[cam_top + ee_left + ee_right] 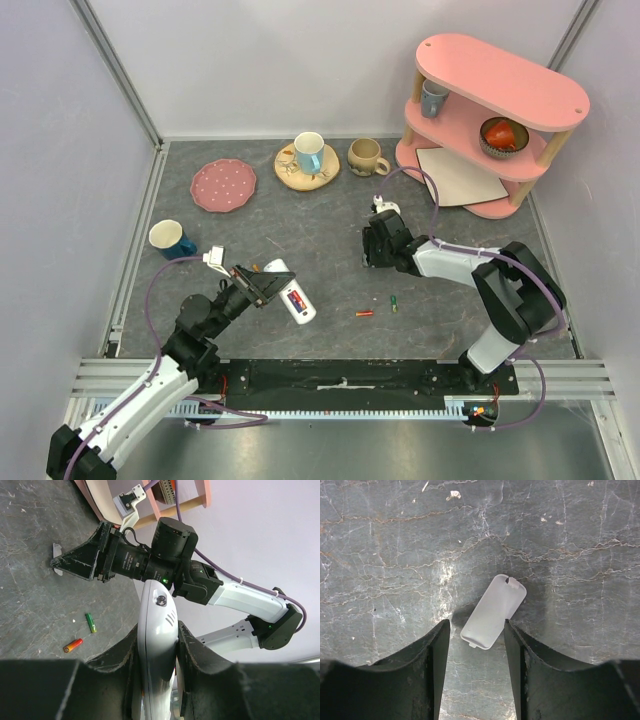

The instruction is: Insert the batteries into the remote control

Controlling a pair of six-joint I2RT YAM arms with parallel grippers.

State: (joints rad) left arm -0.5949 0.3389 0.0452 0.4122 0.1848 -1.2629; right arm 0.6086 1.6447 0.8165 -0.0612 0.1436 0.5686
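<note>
White remote (293, 296) is clamped in the left pincer (258, 283) and held off the bench (300, 220), probably to present its battery bay. Right pincer (476, 625) hangs open, jaws astride a grey cover (494, 611) lying flat, likely parking it. Orange battery (365, 313) and green battery (393, 304) lie loose between the arms, not yet loaded.

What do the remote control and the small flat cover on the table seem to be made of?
Remote control: probably white plastic, smooth and slightly glossy, with moulded slots. Battery cover: likely thin matte pale-grey plastic, with a moulded clip at one end.
</note>
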